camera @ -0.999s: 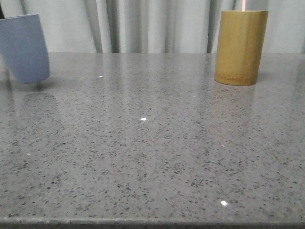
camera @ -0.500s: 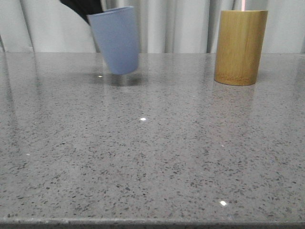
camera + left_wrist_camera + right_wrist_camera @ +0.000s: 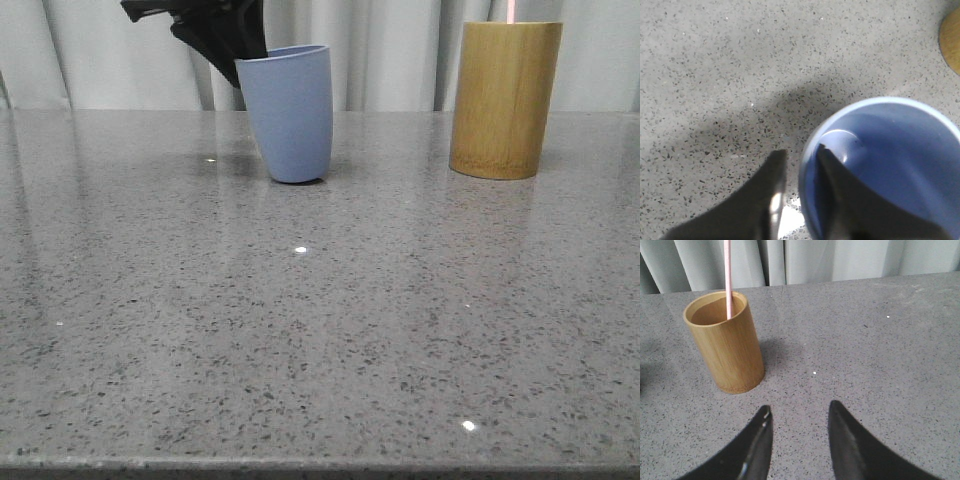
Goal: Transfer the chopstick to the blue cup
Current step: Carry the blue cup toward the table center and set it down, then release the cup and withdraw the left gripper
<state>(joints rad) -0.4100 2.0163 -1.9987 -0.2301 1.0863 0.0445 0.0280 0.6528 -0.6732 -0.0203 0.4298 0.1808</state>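
Observation:
The blue cup (image 3: 292, 115) stands left of centre at the back of the table, tilted slightly, its base on or just above the top. My left gripper (image 3: 235, 45) grips its rim from above, one finger inside and one outside. In the left wrist view the cup (image 3: 890, 165) is empty and the gripper (image 3: 800, 150) straddles its wall. A pale pink chopstick (image 3: 511, 10) sticks up out of the bamboo cylinder (image 3: 503, 100) at the back right. In the right wrist view the chopstick (image 3: 728, 275) leans in the cylinder (image 3: 727, 345). My right gripper (image 3: 799, 410) is open and empty, short of the cylinder.
The grey speckled table top (image 3: 320, 320) runs to a front edge at the bottom of the front view. Pale curtains (image 3: 400, 50) hang behind the table. The bamboo cylinder's edge shows in the left wrist view (image 3: 952, 40).
The blue cup has moved from the far left to left of centre, carried by my left gripper, and has come down to the table. The bamboo cylinder and chopstick have not moved.

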